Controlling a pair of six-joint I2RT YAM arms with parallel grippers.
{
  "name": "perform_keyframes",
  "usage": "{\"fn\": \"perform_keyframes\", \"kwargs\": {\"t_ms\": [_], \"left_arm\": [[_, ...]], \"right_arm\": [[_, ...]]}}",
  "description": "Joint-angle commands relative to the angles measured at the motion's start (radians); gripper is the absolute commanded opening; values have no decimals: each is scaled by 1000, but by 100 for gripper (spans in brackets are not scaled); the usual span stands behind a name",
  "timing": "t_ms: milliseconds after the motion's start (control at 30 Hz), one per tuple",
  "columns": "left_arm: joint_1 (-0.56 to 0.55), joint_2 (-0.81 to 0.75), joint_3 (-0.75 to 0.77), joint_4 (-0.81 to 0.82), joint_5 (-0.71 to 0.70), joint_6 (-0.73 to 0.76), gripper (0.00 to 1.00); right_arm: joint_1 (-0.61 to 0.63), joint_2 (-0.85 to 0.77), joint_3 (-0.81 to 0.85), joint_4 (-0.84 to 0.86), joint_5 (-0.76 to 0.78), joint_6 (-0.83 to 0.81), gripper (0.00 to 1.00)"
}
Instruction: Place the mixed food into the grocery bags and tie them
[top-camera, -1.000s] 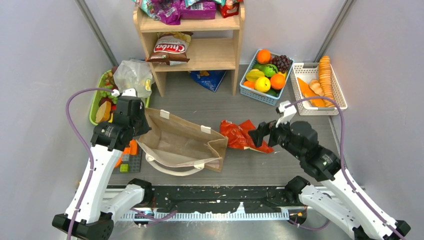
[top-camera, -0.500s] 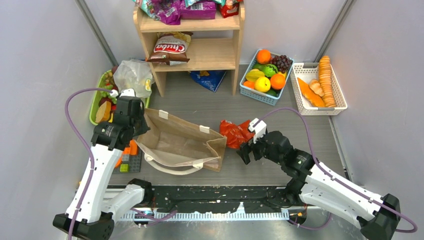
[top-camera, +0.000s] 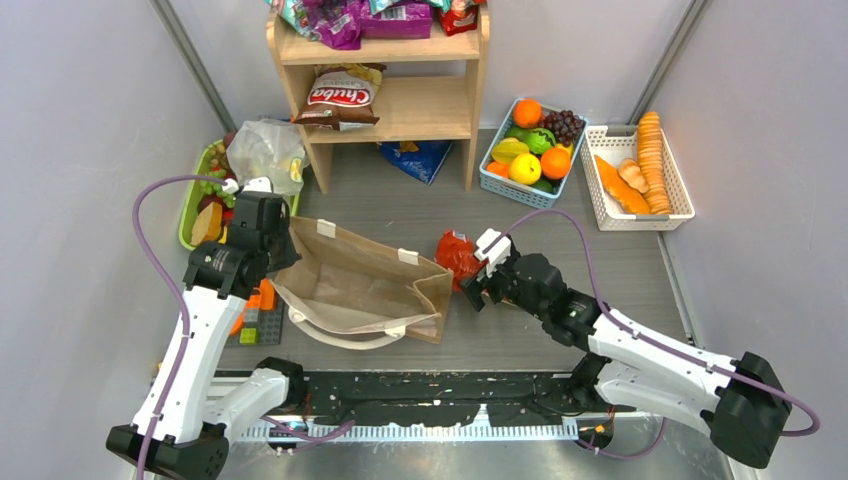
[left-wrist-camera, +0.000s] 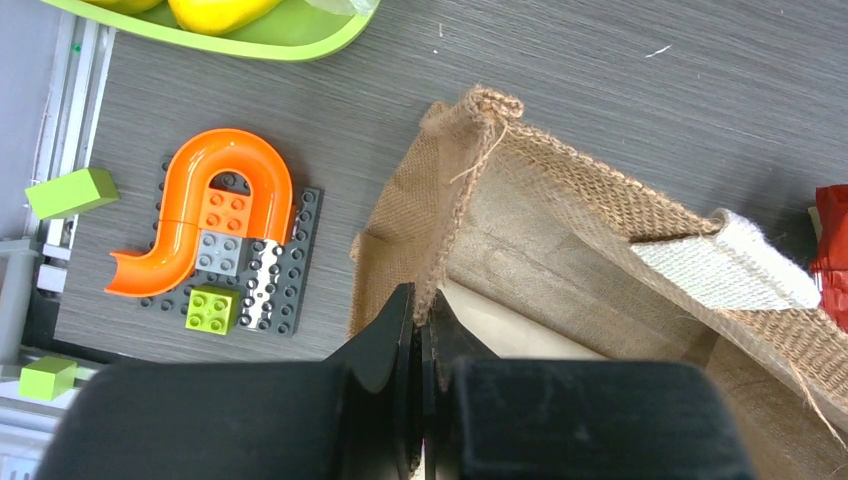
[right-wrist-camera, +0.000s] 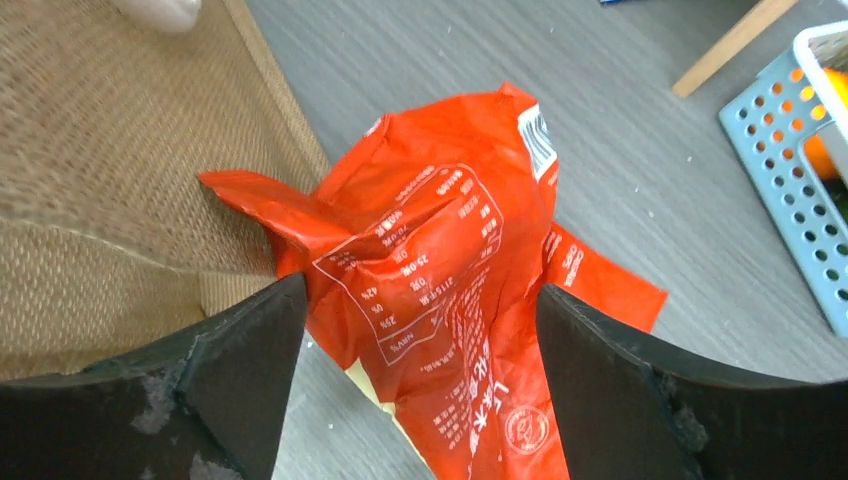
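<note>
Top: tote (top-camera: 360, 290) lies open on the counter (top-camera: 400, 215), left of centre. Red packet (top-camera: 455, 250) sits right against its right end.
Left wrist: left fingers (left-wrist-camera: 385, 330) pinched shut on the tote's burlap rim near a corner.
Right wrist: right fingers (right-wrist-camera: 250, 340) spread wide, one each side of the packet, not closed on it. Tote wall just left.
</note>
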Motion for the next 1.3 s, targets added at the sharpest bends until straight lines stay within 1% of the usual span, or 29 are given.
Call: {"fn": "perform_keyframes", "kwargs": {"t_ms": [0,33,67,100,133,167,233,400,433,467,500,533,567,600,667,767,833,967,1033,1100,1167,1267], "left_arm": [[7,-16,18,53,6,2,0],[7,-14,18,55,10,3,0],[7,-15,18,55,12,3,0],[7,-13,17,54,14,4,0],[7,-12,17,55,18,5,0],[7,-11,17,57,20,7,0],[7,-10,18,56,22,8,0],[7,-9,25,52,15,11,0],[7,-9,28,50,4,8,0],[7,-7,33,41,-16,2,0],[7,-6,41,27,-44,-8,0],[11,-6,50,13,-87,-20,0],[18,-7,62,-4,-127,-33,0],[30,-8,75,-15,-154,-36,0],[53,-6,96,-50,-209,-46,0],[55,-22,90,-86,-351,-76,0],[54,-48,55,-64,-385,-80,0],[60,-50,37,-39,-330,-81,0],[61,-30,46,-44,-318,-79,0],[61,-17,53,-40,-307,-73,0],[61,-12,58,-32,-293,-68,0],[61,-9,62,-24,-265,-63,0]], "right_arm": [[5,18,40,144,14,-50,78],[5,30,66,124,2,-52,73],[4,34,76,116,-20,-54,59],[5,39,91,107,-27,-46,38],[5,40,96,109,-34,-40,27],[4,40,102,110,-35,-29,11],[5,36,106,109,-33,-26,6],[4,14,122,80,41,15,5],[4,12,125,76,51,22,10],[3,11,128,61,53,23,19],[4,12,135,49,60,30,40],[4,20,141,26,66,47,63],[4,24,141,14,94,64,74],[3,31,139,-9,109,91,87],[-4,41,129,-40,131,116,95],[-33,68,127,-96,100,182,97],[-46,106,140,-131,81,224,98],[-50,193,171,-224,51,273,99],[-49,221,184,-265,14,261,99],[-48,243,177,-265,-8,234,99],[-43,278,199,-289,10,204,96],[-33,339,241,-311,69,172,96]]}}
